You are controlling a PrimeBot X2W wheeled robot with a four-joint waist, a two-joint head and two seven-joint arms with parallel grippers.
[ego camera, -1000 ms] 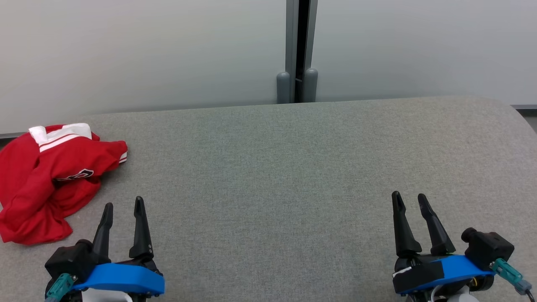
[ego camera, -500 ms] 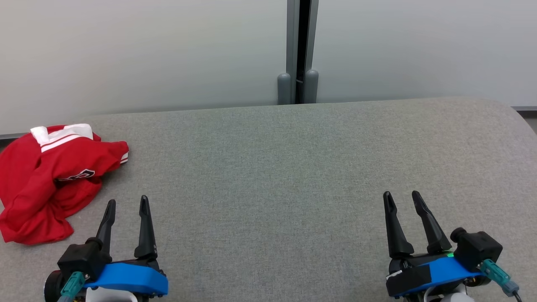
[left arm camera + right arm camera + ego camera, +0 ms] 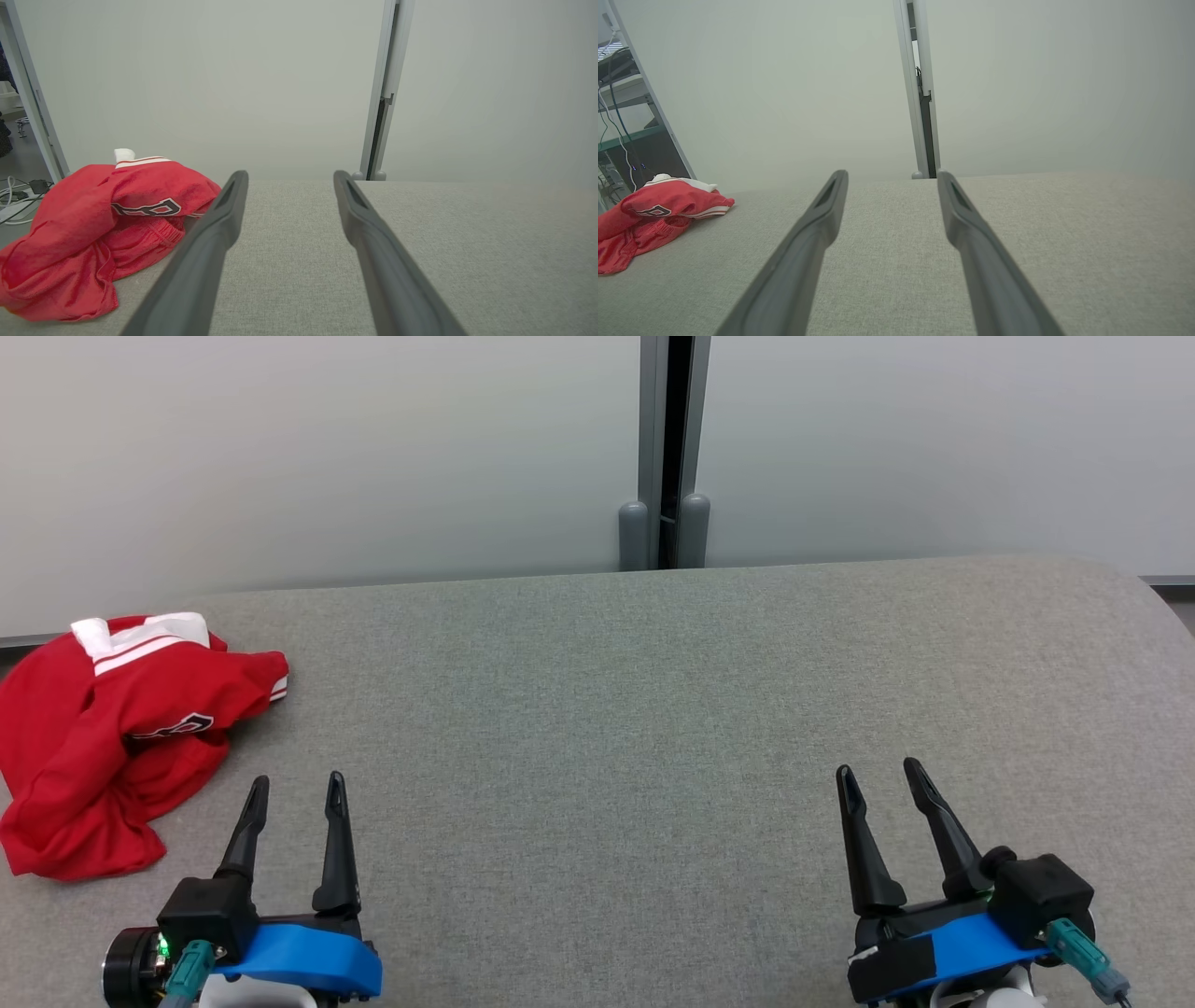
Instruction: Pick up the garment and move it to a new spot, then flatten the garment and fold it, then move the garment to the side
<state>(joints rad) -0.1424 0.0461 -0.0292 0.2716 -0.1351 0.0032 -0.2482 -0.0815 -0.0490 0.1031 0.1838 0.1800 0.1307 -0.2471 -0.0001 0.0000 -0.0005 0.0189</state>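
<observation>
A crumpled red garment [image 3: 103, 737] with white striped trim lies in a heap at the far left of the grey fabric table [image 3: 616, 709]. My left gripper [image 3: 297, 784] hovers open just right of the heap, nothing between its fingers. In the left wrist view the garment [image 3: 98, 224] sits left of the open left gripper [image 3: 287, 176]. My right gripper [image 3: 878, 773] is open over the table's right side, far from the garment. The right wrist view has the garment [image 3: 654, 210] at the far left, away from the open right gripper [image 3: 891, 175].
A pale wall with a grey vertical post [image 3: 665, 448] stands behind the table's far edge. The table's right end curves away [image 3: 1148, 607]. Cables and shelving [image 3: 621, 116] sit beyond the table's left end.
Both grippers have drifted inward toward the table's middle, the left one rightward and the right one leftward. The garment lies as before.
</observation>
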